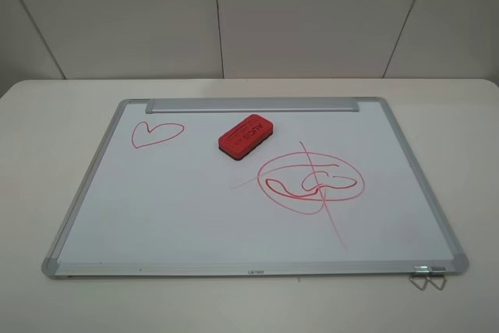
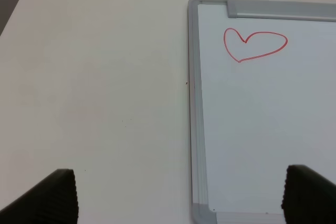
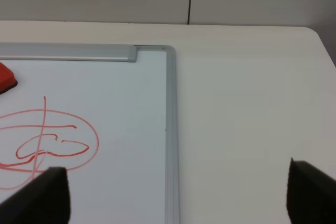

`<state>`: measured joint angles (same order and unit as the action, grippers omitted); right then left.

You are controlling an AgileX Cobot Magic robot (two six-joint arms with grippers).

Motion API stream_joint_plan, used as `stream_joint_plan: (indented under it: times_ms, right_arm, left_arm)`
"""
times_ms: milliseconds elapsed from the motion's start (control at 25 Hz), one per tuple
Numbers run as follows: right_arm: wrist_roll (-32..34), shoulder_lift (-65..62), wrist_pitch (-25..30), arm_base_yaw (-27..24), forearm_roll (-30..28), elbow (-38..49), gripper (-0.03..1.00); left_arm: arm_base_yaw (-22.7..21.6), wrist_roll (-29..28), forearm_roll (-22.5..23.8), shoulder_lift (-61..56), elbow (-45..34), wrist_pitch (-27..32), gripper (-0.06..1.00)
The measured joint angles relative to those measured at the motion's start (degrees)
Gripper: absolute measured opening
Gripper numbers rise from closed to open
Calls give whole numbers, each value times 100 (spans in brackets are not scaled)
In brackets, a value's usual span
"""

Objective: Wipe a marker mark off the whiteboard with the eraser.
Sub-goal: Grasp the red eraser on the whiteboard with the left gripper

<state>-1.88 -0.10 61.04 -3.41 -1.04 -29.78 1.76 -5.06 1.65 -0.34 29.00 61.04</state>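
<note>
Whiteboard (image 1: pixel 195 216) flat on the cream table (image 1: pixel 47 130)

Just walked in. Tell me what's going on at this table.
Nothing is being handled yet. The red eraser lies on the whiteboard, near the tray strip, between the small heart mark and the larger circled scribble. Both drawings are intact. The left gripper hangs open over the board's edge on the heart's side; the right gripper hangs open over the opposite edge by the scribble. Neither arm shows in the high view.
</note>
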Motion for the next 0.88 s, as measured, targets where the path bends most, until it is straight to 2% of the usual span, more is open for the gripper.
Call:
stream_joint_plan:
  times_ms: [880]
  right_arm:
    - [0, 0, 0, 0, 0, 0, 71]
  left_arm:
    - [0, 0, 0, 0, 0, 0, 77]
